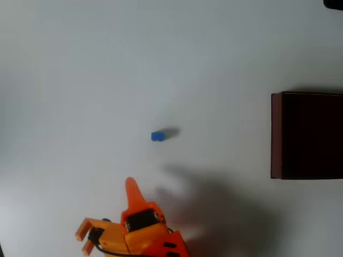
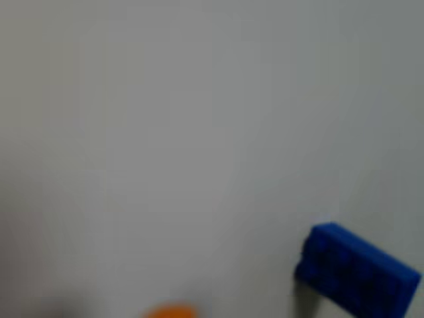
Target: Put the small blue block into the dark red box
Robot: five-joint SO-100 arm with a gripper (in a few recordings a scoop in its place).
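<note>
The small blue block [image 1: 157, 136] lies alone on the white table, near the middle of the overhead view. Far to its right stands the dark red box [image 1: 276, 136], with thin maroon walls and a near-black inside, cut off by the picture's right edge. My orange gripper [image 1: 135, 194] is at the bottom edge, below and left of the block and apart from it. Its jaws are partly open with nothing between them, one pointed finger [image 1: 131, 190] aiming up toward the block. The blurred wrist view has the block [image 2: 354, 271] at lower right and an orange fingertip [image 2: 171, 311] at the bottom edge.
The white table [image 1: 80, 80] spreads bare around the block and between it and the box. A dark object [image 1: 333, 4] sits at the top right corner. The arm's shadow falls to the right of the gripper.
</note>
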